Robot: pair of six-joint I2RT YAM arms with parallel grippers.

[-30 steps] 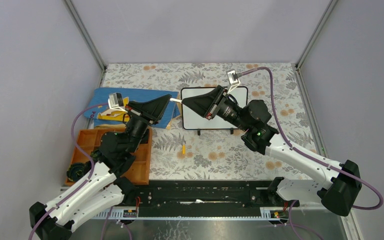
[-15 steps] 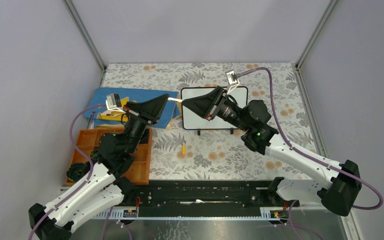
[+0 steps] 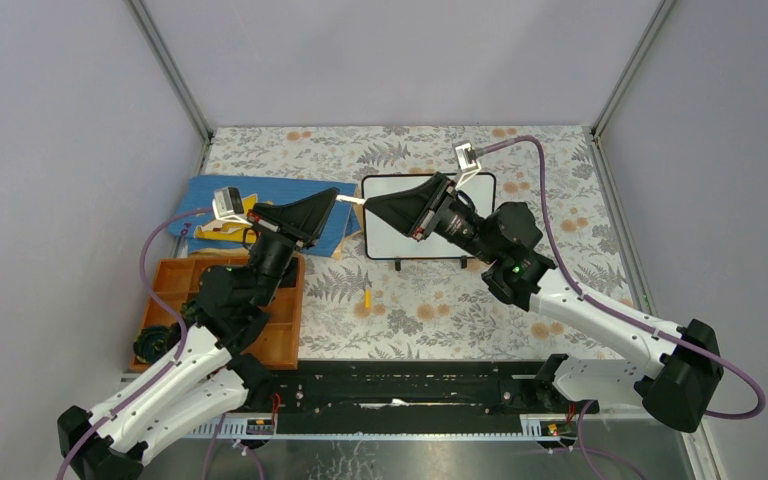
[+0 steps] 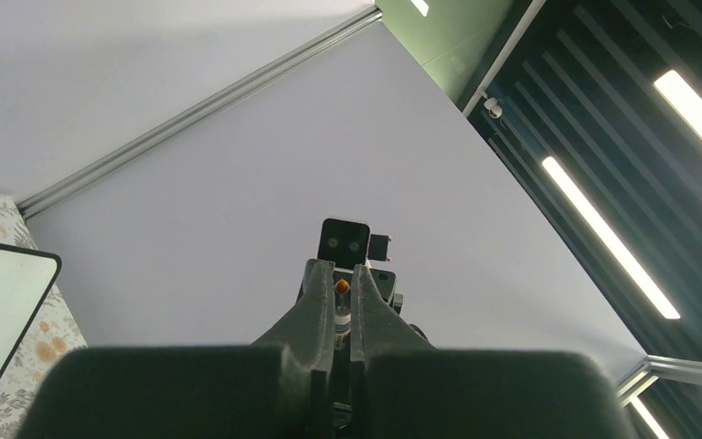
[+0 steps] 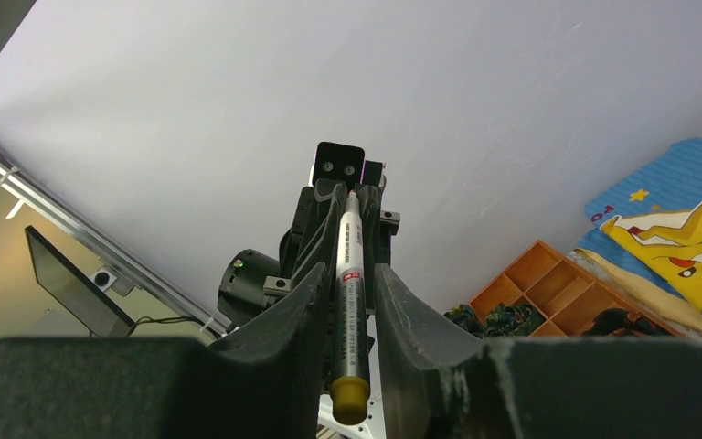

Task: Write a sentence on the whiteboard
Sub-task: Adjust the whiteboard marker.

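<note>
Currently: whiteboard standing far-centre on surface, just right of left fingers clenched on marker; right fingers flank marker, grip cannot be told.

The right gripper hides much of the whiteboard; any writing there is too small to tell (the left wrist view cuts the board off).
</note>
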